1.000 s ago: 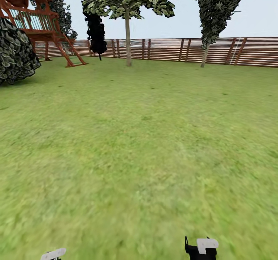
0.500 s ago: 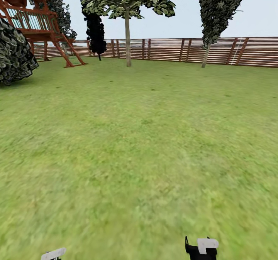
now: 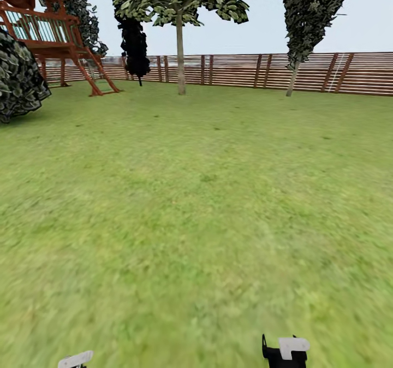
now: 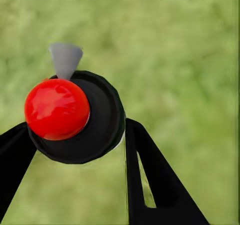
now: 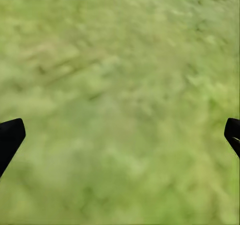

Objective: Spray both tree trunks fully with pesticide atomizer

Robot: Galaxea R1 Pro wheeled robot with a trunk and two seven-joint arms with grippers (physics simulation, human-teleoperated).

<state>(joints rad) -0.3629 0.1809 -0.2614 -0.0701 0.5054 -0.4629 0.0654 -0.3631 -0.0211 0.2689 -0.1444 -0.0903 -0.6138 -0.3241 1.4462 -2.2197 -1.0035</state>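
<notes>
Between the two black fingers (image 4: 150,185) of the left gripper (image 4: 75,150) sits the pesticide atomizer (image 4: 80,120), seen end-on in the left wrist view: a round, glossy black body with a smooth red dome on its top and a small grey cone-shaped nozzle jutting from its rim. The fingers are flat, tapered black blades, one with a slot cut through it, and they close against the bottle's sides, so this pincer holds the atomizer. Beyond it lies the floor (image 4: 180,45), a soft, blurry mat of green grass.

The right gripper (image 5: 120,135) stands wide, its two dark fingertips at opposite edges of the right wrist view with bare mottled grass between them.

Far ahead of both pincers in the head view, across the lawn, one tree (image 3: 180,57) rises on a straight, smooth grey-tan trunk under blocky green foliage. Another tree (image 3: 293,78), with a slimmer leaning trunk, stands off toward the right pincer's side. Behind them runs a brown fence (image 3: 240,70) of horizontal wooden slats. Toward the left pincer's side stand a red-brown timber play structure (image 3: 54,35) and a rounded leafy bush (image 3: 19,81).
</notes>
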